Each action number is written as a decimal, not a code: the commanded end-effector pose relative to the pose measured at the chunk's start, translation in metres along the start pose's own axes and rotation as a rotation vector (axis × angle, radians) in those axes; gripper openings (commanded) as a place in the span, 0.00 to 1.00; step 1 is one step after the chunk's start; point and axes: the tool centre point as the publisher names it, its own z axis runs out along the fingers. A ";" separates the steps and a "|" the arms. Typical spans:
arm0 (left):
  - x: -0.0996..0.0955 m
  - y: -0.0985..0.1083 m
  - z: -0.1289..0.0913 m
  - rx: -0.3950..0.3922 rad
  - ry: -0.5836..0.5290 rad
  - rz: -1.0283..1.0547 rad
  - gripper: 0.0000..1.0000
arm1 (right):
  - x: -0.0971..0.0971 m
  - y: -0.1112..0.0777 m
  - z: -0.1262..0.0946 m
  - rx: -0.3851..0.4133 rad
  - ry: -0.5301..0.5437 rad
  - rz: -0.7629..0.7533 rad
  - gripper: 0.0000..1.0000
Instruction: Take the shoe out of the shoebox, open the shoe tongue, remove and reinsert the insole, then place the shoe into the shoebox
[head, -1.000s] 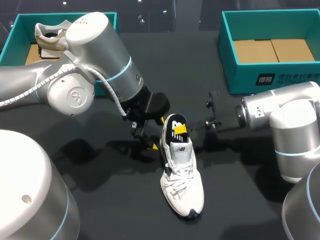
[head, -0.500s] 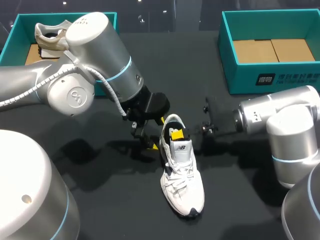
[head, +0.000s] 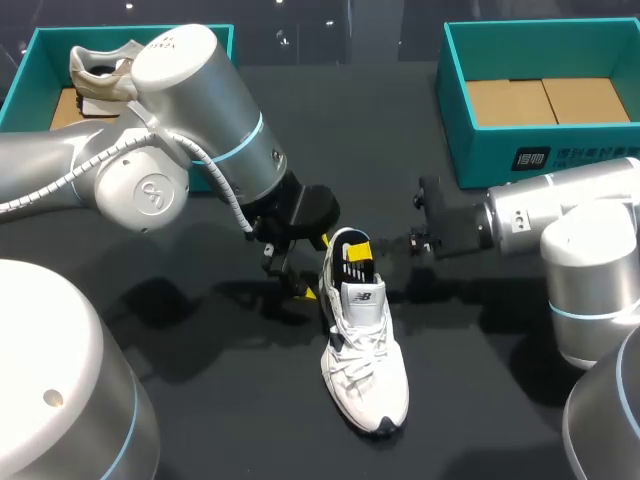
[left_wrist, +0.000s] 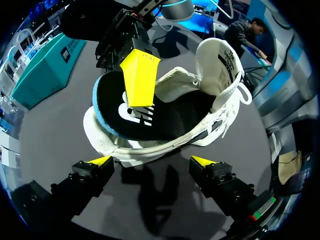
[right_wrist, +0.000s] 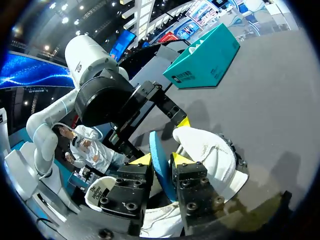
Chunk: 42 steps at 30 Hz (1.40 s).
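A white sneaker (head: 366, 352) lies on the dark table, toe toward the front edge. Its black insole (head: 350, 262) with a blue rim stands up out of the heel opening. My right gripper (head: 360, 250) comes in from the right and is shut on the insole's heel end; in the right wrist view the blue rim (right_wrist: 159, 167) sits pinched in the right gripper (right_wrist: 161, 160). My left gripper (head: 316, 267) stands open to the left of the heel. In the left wrist view, the left gripper (left_wrist: 151, 161) has the sneaker (left_wrist: 200, 95) just ahead of it, untouched.
A teal shoebox (head: 458, 110) with a cardboard floor stands at the back right. Another teal box (head: 30, 60) at the back left holds a second, beige shoe (head: 100, 70). My left arm's big elbow (head: 190, 130) hangs over the left middle.
Half a second ago the right gripper was lower in the shoe's opening; it has since drawn up and back to the right, raising the insole's heel end. The left arm has kept still.
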 end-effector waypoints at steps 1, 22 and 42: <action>-0.001 -0.001 0.001 -0.002 0.002 0.001 1.00 | -0.010 0.000 0.006 0.014 0.010 0.022 0.00; -0.001 -0.001 0.001 -0.002 0.002 0.001 1.00 | 0.006 -0.025 0.014 0.017 -0.062 0.122 0.48; 0.002 0.011 -0.031 0.005 -0.011 0.045 1.00 | 0.013 -0.013 -0.004 -0.003 -0.146 0.093 0.60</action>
